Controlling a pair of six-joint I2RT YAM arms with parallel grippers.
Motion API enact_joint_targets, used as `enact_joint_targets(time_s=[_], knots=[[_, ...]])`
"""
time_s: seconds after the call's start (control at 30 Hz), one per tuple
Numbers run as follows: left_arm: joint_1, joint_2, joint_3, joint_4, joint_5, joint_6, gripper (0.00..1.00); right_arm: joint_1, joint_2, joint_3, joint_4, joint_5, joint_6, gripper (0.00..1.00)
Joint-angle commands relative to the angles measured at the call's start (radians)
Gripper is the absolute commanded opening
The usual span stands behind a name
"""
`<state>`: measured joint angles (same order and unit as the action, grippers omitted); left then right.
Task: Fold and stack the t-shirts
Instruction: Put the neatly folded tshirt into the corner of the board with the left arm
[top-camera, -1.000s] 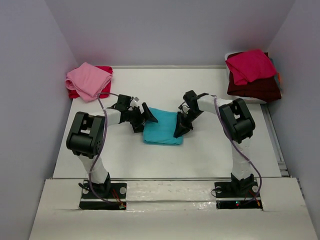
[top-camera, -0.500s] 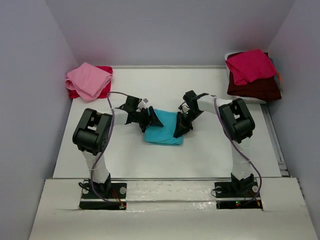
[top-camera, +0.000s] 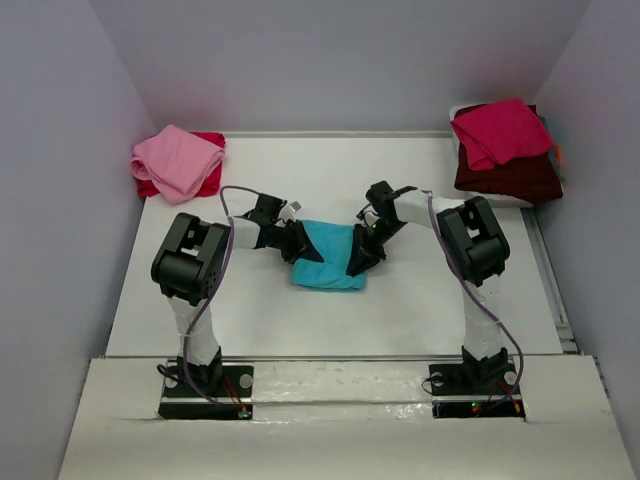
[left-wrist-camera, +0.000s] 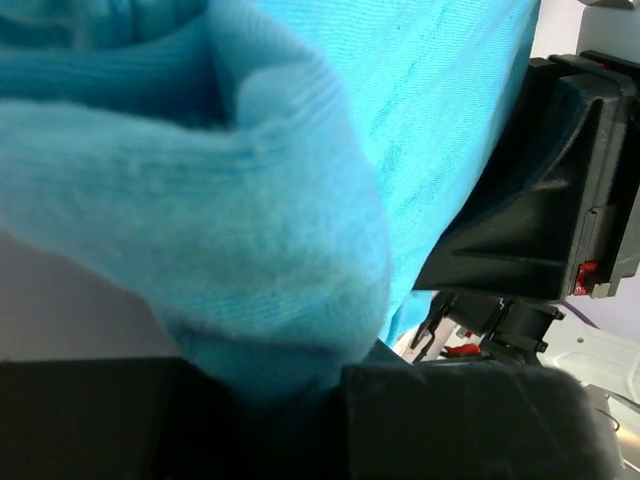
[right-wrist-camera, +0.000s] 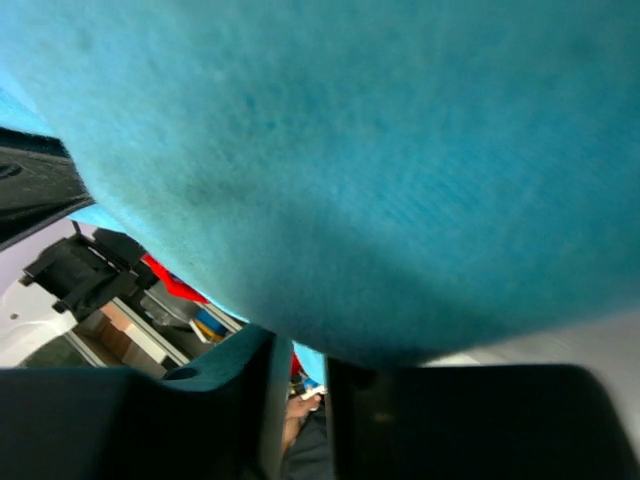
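Risk: slip on lift | left gripper (top-camera: 303, 243) pinched on the left edge of the turquoise t-shirt (top-camera: 327, 262), right gripper (top-camera: 362, 255) clamped on its right edge | shirt lies folded mid table (top-camera: 400, 300), between my arms | I fear an uneven bite drops layers, undoing the fold.

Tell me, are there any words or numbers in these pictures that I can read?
None: no text can be read anywhere.
The plain turquoise cloth t-shirt, the soft pink folded t-shirt and the crimson cloth t-shirt carry no print.
The small coloured clutter in the right wrist view is too blurred to read.
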<state>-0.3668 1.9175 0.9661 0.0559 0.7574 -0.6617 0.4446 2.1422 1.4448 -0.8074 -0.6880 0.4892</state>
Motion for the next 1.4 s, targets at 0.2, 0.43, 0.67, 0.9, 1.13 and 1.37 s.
enact_joint_targets(time_s=[0.2,0.43,0.67,0.9,1.13,1.37], knots=[[-0.026,-0.014,0.057,-0.200,-0.323,0.152,0.06,0.002,-0.160,0.068,-0.015,0.315,-0.026,0.68],[-0.044,-0.077,0.353,-0.468,-0.718,0.272,0.06,-0.017,-0.215,0.135,-0.078,0.432,-0.023,0.75],[-0.044,-0.042,0.535,-0.568,-1.033,0.301,0.06,-0.026,-0.208,0.123,-0.110,0.430,-0.038,0.76],[-0.044,0.049,0.697,-0.625,-1.242,0.350,0.06,-0.026,-0.214,0.124,-0.156,0.466,-0.057,0.76],[-0.032,0.143,0.835,-0.642,-1.369,0.364,0.06,-0.026,-0.219,0.124,-0.190,0.496,-0.063,0.76],[0.043,0.155,0.911,-0.601,-1.388,0.367,0.06,-0.026,-0.240,0.068,-0.199,0.507,-0.054,0.76]])
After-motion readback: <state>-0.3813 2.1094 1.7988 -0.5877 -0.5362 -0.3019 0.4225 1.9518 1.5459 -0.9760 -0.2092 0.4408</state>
